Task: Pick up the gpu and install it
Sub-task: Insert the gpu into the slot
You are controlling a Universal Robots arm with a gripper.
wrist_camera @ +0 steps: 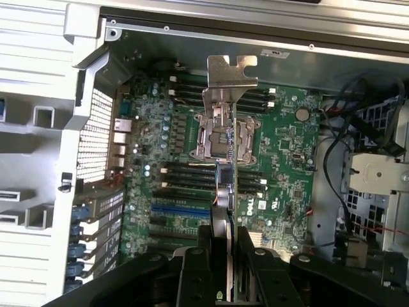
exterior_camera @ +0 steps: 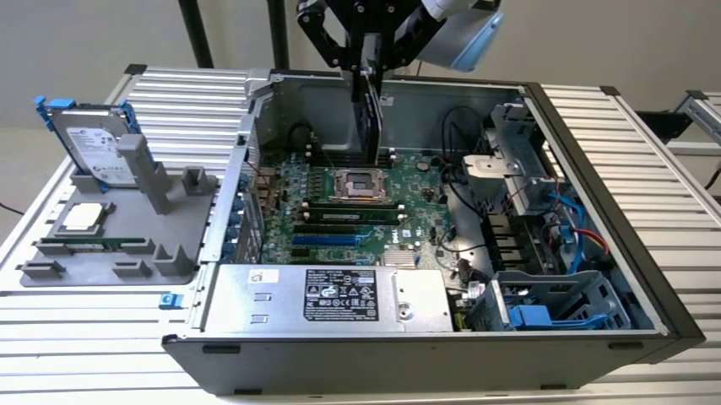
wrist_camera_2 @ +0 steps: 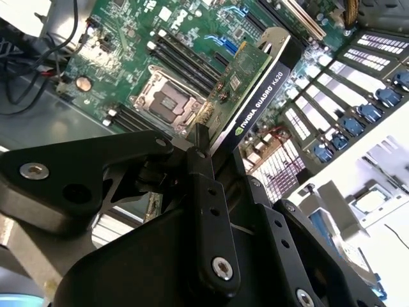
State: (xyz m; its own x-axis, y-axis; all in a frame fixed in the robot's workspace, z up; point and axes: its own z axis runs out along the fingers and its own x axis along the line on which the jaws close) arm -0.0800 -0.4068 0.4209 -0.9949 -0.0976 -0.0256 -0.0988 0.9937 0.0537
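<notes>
The gpu [exterior_camera: 370, 118] hangs on edge above the motherboard [exterior_camera: 338, 211] inside the open computer case, apart from the board, with my gripper [exterior_camera: 369, 80] shut on its upper edge. The second wrist view shows its green circuit face and black cooler shroud [wrist_camera_2: 265, 86] reaching out from the gripper [wrist_camera_2: 208, 150] over the board. In the first wrist view the gpu is edge-on, its silver end bracket [wrist_camera: 229, 73] farthest from the gripper [wrist_camera: 227, 236], over the processor socket [wrist_camera: 223, 137]. The blue expansion slots [wrist_camera: 179, 209] lie beside it on the board.
A grey fixture [exterior_camera: 113, 261] on the exterior view's left holds a hard drive in a blue frame [exterior_camera: 96, 143], a processor chip [exterior_camera: 84, 218] and a memory stick [exterior_camera: 96, 245]. Cables [exterior_camera: 563, 228], drive cages [exterior_camera: 552, 304] and the power supply [exterior_camera: 338, 295] crowd the case.
</notes>
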